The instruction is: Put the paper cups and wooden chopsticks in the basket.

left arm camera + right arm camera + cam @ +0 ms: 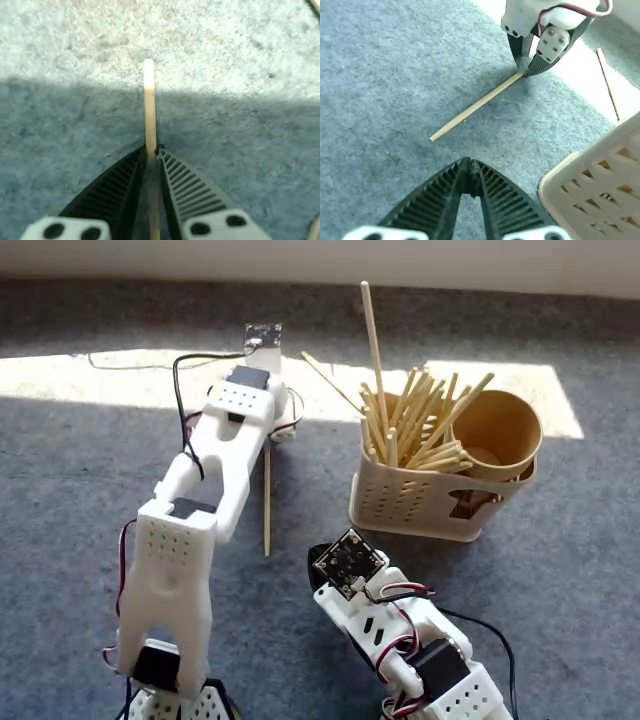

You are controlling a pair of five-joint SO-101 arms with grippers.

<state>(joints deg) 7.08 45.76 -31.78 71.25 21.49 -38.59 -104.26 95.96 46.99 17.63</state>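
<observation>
The left gripper (150, 150) has a wooden chopstick (149, 100) partway along its length on the grey carpeted surface (80, 500), its jaws clenched on the stick. The stick lies flat, running back beside the arm toward the robot's base and well apart from the basket (400, 502). That basket holds a thick bundle of chopsticks (415, 420) standing at loose angles, with a paper cup (495, 430) sitting in one end. The right gripper (469, 165) hangs low over the surface near a corner of the basket, its jaws pressed together on nothing.

We read this as the pickup of a loose chopstick: the grip looks made, but the stick has not yet left the carpet. The next move calls for a clean lift. Because the stick is held partway along, we expect a free end to sag or swing, so it needs to clear the carpet before any sideways travel. It would then have to be carried across to the basket, tipped upright above the rim and let go among the bundle. One tall stick there rises well above the rest and could catch it.

Another thin stick (332, 383) slants out beside the basket; we cannot tell whether it rests inside or on the surface.
</observation>
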